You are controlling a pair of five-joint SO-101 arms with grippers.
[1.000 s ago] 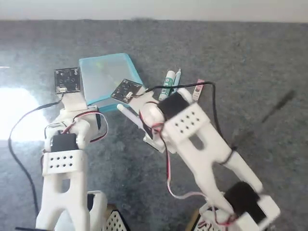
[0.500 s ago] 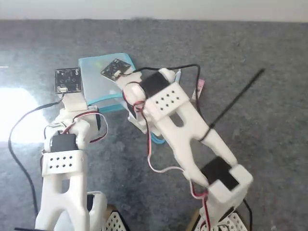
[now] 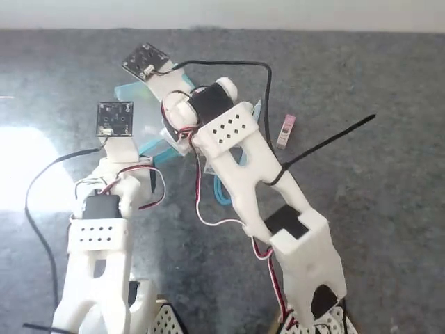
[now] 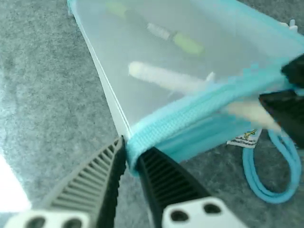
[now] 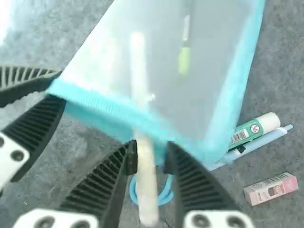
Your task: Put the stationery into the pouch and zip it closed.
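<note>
A translucent pouch (image 4: 156, 52) with a light-blue zipper edge lies on the grey table. My left gripper (image 4: 130, 153) is shut on the corner of that zipper edge (image 4: 190, 118). My right gripper (image 5: 149, 153) is opening around a white pen (image 5: 142, 123), whose front half lies inside the pouch (image 5: 190, 90) through its mouth. A green pen (image 4: 185, 42) lies deeper inside. In the high view the right arm (image 3: 229, 132) crosses over the pouch (image 3: 131, 92) and hides most of it. A glue stick (image 5: 251, 129), a blue pen (image 5: 268, 137) and a pink eraser (image 5: 270, 188) lie outside.
The pouch's blue cord loop (image 3: 222, 189) trails on the table beside the right arm. The pink eraser (image 3: 285, 131) sits to the right of that arm. Black cables arch over the right side of the table (image 3: 375, 83).
The right arm swung left and farther out over the pouch, carrying the white pen into its mouth. The left arm shifted slightly, still holding the pouch's edge.
</note>
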